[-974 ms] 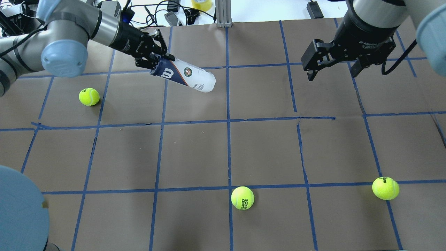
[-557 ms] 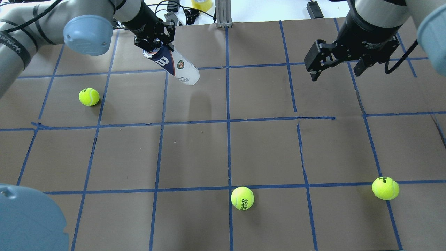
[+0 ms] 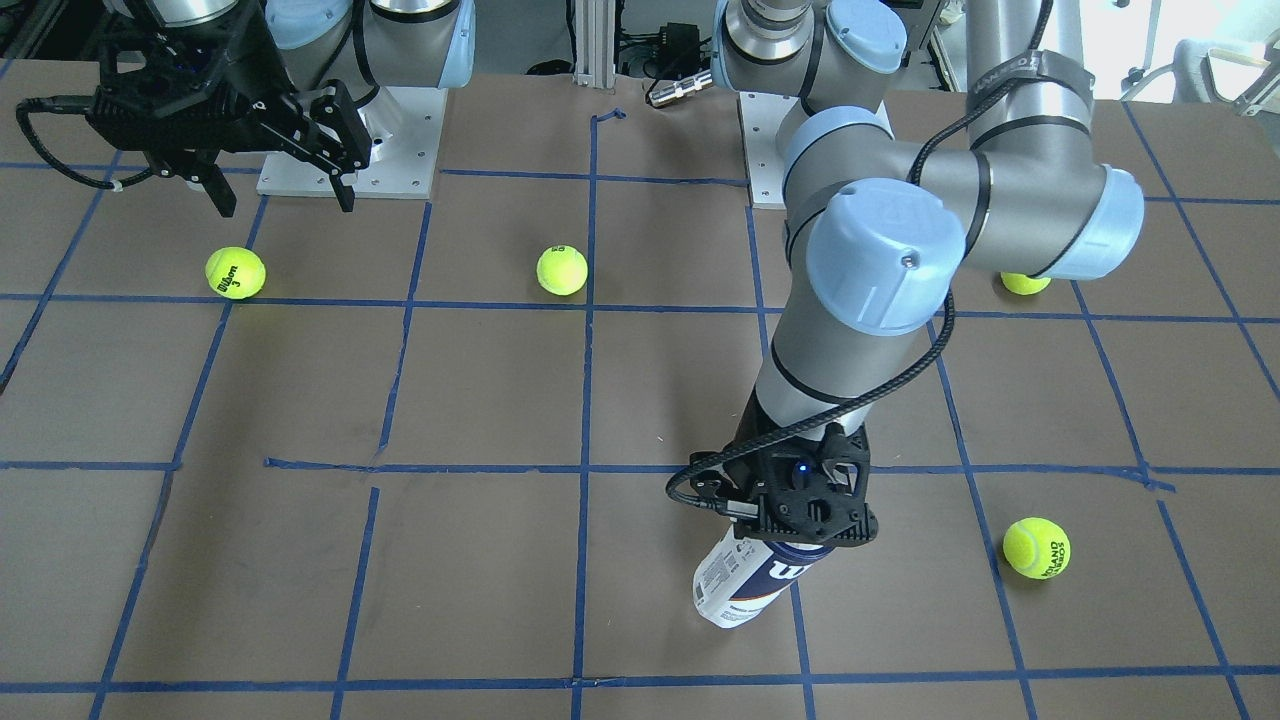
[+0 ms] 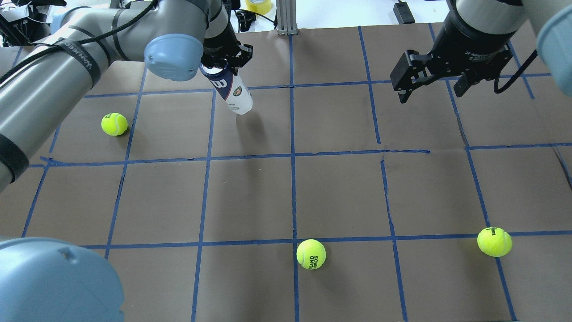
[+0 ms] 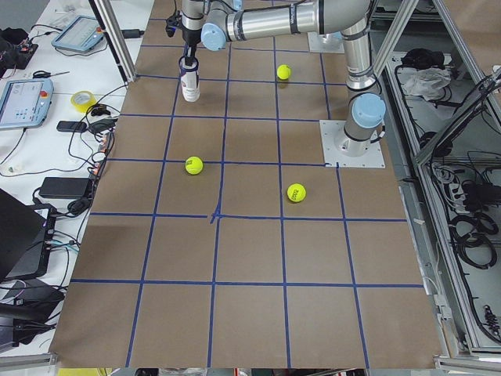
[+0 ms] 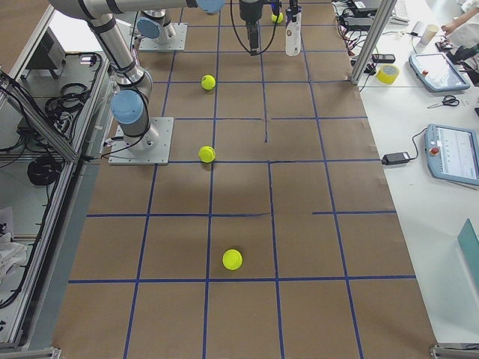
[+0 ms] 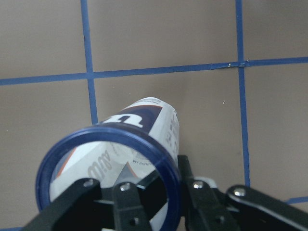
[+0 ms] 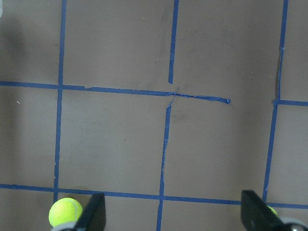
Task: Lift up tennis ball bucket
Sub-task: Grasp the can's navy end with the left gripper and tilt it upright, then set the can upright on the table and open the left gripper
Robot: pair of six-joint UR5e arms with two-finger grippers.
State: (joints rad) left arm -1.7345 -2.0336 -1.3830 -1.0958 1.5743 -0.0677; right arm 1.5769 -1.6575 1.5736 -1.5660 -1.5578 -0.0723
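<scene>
- While you are looking down from overhead, the left end effector is clamping the navy rim end of the tennis ball bucket, its fingers closed on that end.
- You are seeing the bucket over the far left part of the worktop, just left of the middle blue tape line, standing close to upright and leaning a little, navy end up and white end down.
- Whether the white end is touching the worktop or hanging just clear, you cannot tell; a soft shadow is falling just beside it.
- Through the left wrist camera you are looking along the bucket from its navy rim toward its white end, with the black end effector links crowding under the rim.
- From across the worktop, the front-facing camera is showing you that end effector covering the top of the bucket, whose printed white side is facing the lens.
- The right end effector is hovering over the far right of the worktop, well apart from the bucket, jaws spread wide and gripping nothing.
- Yellow-green balls are lying loose: the left tennis ball far left, the middle tennis ball near centre, the right tennis ball near right, and a fourth tennis ball partly hidden behind the left arm in the front-facing view.
</scene>
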